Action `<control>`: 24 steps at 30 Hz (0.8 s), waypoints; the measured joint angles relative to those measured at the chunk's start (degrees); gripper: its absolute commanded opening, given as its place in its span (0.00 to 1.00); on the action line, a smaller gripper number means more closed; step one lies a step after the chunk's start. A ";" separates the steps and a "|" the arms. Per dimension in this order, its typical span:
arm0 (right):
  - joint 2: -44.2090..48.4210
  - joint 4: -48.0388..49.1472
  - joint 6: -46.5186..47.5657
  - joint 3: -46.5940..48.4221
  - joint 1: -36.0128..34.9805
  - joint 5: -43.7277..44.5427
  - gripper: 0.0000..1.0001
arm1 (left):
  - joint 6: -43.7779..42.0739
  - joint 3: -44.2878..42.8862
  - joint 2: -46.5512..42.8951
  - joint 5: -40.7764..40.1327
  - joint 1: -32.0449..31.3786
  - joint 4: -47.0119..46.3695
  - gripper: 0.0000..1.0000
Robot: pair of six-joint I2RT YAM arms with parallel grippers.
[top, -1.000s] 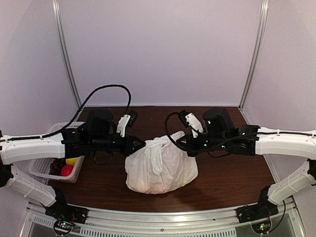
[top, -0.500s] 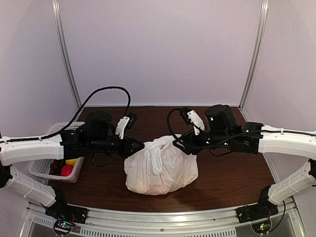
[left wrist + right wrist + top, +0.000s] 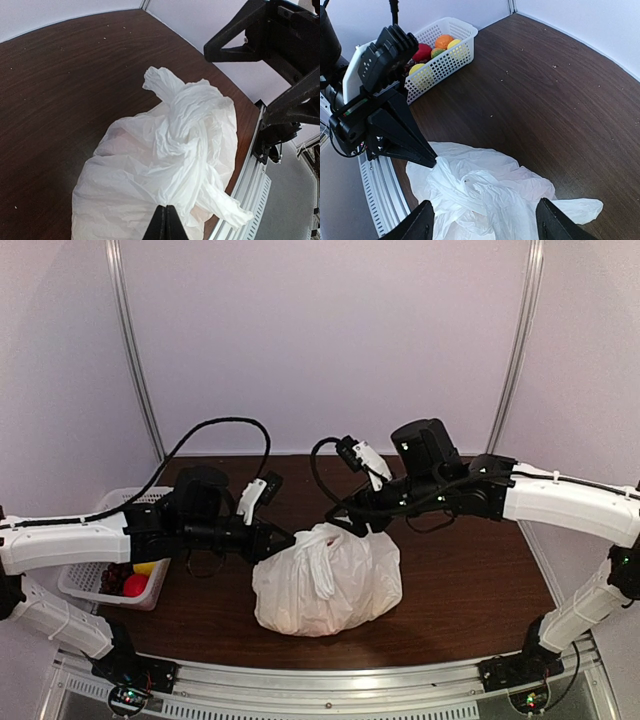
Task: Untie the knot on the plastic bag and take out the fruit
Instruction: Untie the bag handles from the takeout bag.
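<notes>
The plastic bag [image 3: 325, 585] stayed pinched in the jaws of the left gripper [image 3: 290, 537]; the right gripper [image 3: 485, 222] had lifted away, jaws wide.

plastic bag [image 3: 325, 585] mid-table, left gripper [image 3: 290, 537] pinching its left, basket [image 3: 88, 578] far left

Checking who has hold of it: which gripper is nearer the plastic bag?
Left. The left gripper is shut, pinching the plastic bag at its upper left edge; the right gripper hangs open just above its top.
</notes>
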State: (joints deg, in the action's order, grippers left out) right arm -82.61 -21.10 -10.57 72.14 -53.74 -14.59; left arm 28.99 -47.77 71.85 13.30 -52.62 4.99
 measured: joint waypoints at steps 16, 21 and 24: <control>-8.79 -5.68 4.48 3.72 3.15 -8.26 0.36 | -0.57 0.00 0.07 0.68 0.00 -0.02 0.00; -8.79 -5.73 4.63 3.74 3.39 -8.92 0.20 | -0.55 0.00 0.07 0.66 0.00 -0.02 0.00; -8.79 -5.68 4.79 3.74 3.41 -9.01 0.12 | -0.55 0.00 0.07 0.61 0.00 -0.02 0.00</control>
State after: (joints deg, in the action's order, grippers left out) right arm -91.39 -26.79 -5.78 75.88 -50.33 -23.59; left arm 28.45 -47.77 71.92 13.91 -52.62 4.97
